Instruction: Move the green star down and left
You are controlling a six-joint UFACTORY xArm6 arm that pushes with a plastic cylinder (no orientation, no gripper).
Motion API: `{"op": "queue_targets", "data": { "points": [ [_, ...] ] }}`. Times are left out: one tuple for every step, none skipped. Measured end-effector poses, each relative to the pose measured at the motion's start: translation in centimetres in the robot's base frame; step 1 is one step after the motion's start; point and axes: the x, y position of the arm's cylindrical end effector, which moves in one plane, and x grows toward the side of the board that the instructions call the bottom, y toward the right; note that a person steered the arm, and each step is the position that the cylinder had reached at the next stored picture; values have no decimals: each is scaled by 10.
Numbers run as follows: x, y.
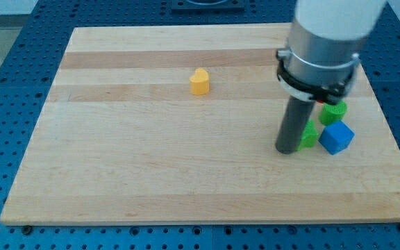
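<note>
A pale wooden desk [151, 160] fills most of the camera view, its smooth surface made of long planks with faint grain and slightly darker bands running across. Around it lies a blue perforated metal surface [5, 83].

The arm [328, 38] comes in from the view's top right: a broad, smooth white-grey cylinder with a dark collar below it. From the collar a straight dark rod [294, 121] drops to the board. The arm carries no pincer, so nothing is spread or pressed together. The tip [287, 149] rests on the wood, touching or just beside the left side of the green star.

The blue block [337, 137], a matte cube seen corner-on, sits at the view's right, just beside the star.

The yellow block [199, 81], rounded with a notch at its top like a heart, stands alone near the board's middle top, well apart from the rest.

A green block [335, 110] with a ridged edge lies above the blue cube, partly hidden by the collar; its shape is a short cylinder. A sliver of a red block [323, 103] shows beside it.

The green star [310, 135] is bright matte green, small and partly hidden behind the rod, between rod and blue cube.
</note>
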Motion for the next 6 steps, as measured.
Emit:
{"op": "queue_targets", "data": {
  "points": [
    [29,15],
    [40,58],
    [27,145],
    [-17,156],
    [-23,116],
    [-21,82]
  ]
}}
